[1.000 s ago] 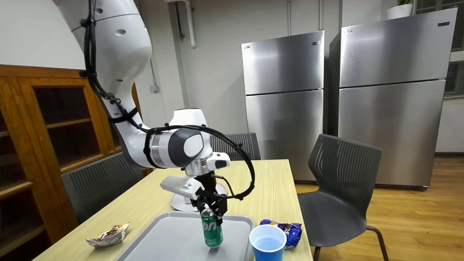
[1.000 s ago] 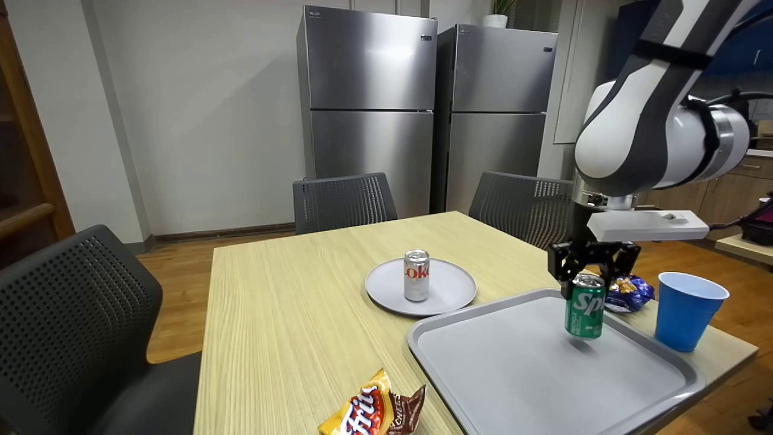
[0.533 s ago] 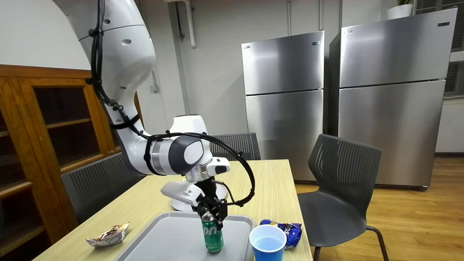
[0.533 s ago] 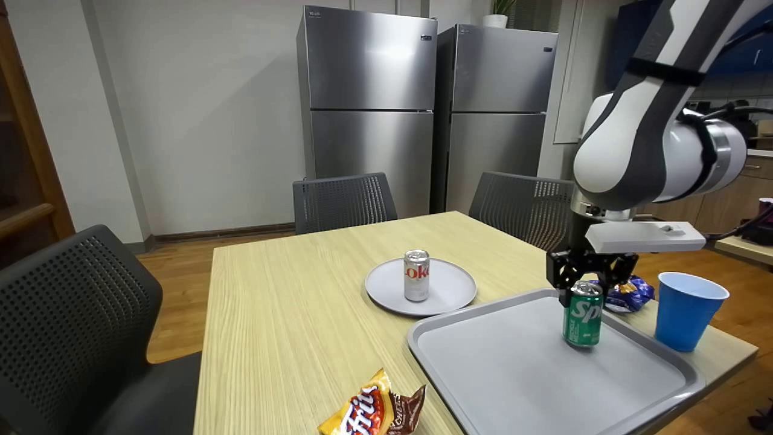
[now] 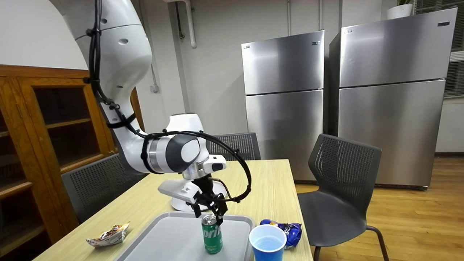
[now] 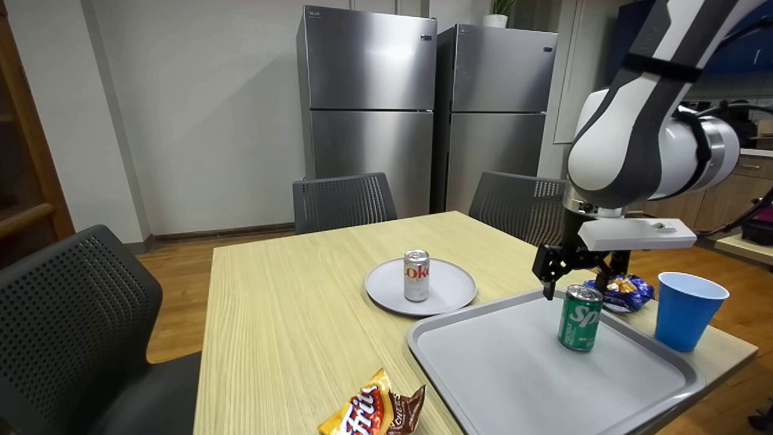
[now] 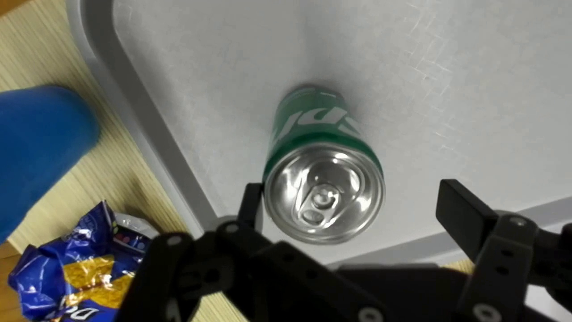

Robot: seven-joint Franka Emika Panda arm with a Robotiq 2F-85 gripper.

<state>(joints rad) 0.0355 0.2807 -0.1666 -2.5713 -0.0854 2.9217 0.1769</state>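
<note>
Green can (image 6: pixel 580 320) released on the tray (image 6: pixel 483 350); pincer (image 7: pixel 351 194) spread wide, holding nothing.
In an exterior view I locate the can at lower right, standing on the tray. Relative to half a second ago, my jaws have parted; I judge that the tray now carries its full weight. In the wrist view, the jaw at left lies just beside the can, contact not determinable; the jaw at right stands well apart. Further out on the counter (image 6: pixel 290 314): blue snack packet (image 6: pixel 634 296) and blue cup (image 6: pixel 688 314) at the right, plate (image 6: pixel 450 289) bearing a silver can (image 6: pixel 416 276) near centre.
</note>
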